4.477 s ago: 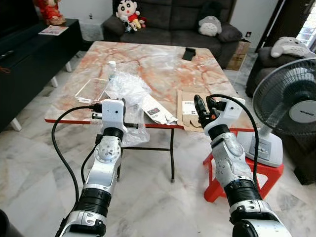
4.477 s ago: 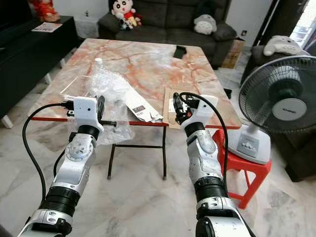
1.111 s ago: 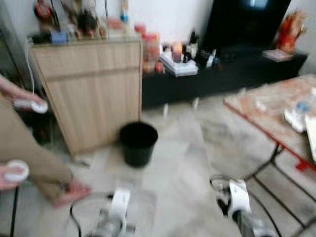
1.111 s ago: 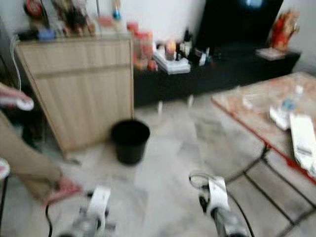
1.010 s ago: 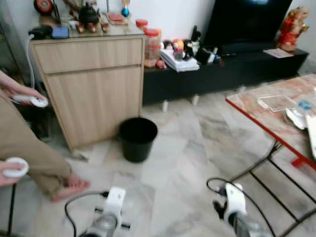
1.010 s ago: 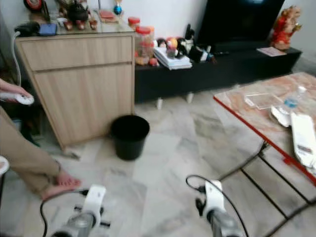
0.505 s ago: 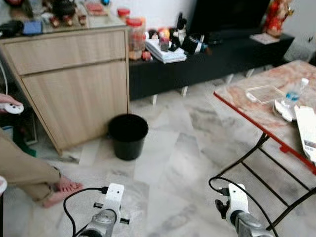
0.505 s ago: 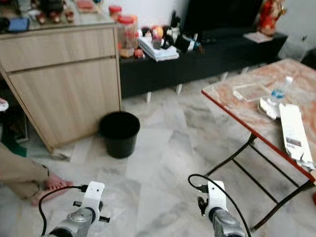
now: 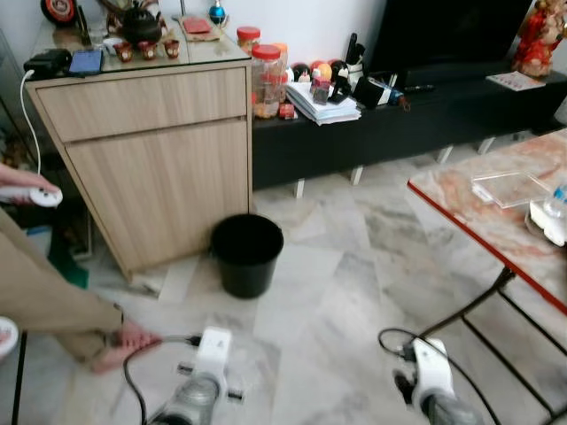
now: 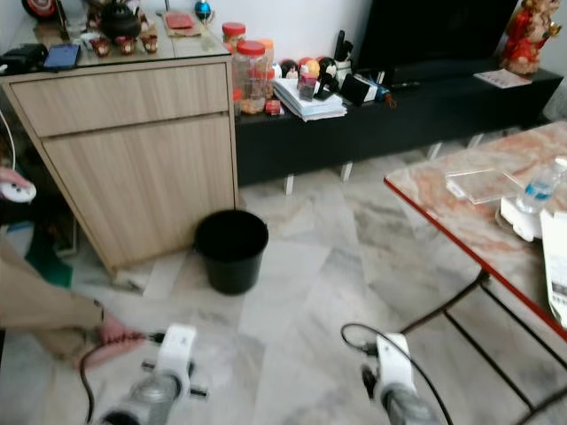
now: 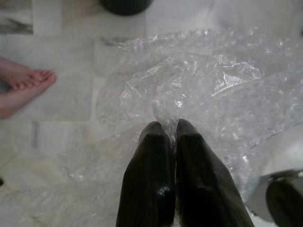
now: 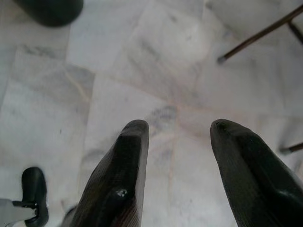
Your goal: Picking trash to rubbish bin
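Clear plastic wrap [image 11: 199, 90] is pinched between the pressed-together fingers of the left pincer [image 11: 171, 130]; the right pincer [image 12: 180, 127] is spread and carries nothing. Current step: transport. The black rubbish bin [image 9: 246, 253] stands ahead beside the wooden cabinet [image 9: 155, 142]. Next: approach, position above the bin, release.

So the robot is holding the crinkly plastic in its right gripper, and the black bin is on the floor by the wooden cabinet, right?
Not quite. The crinkly plastic is in the left gripper, whose fingers are pinched shut on it, as the left wrist view shows. The right gripper is open with nothing in it. The black bin does stand on the floor by the wooden cabinet.
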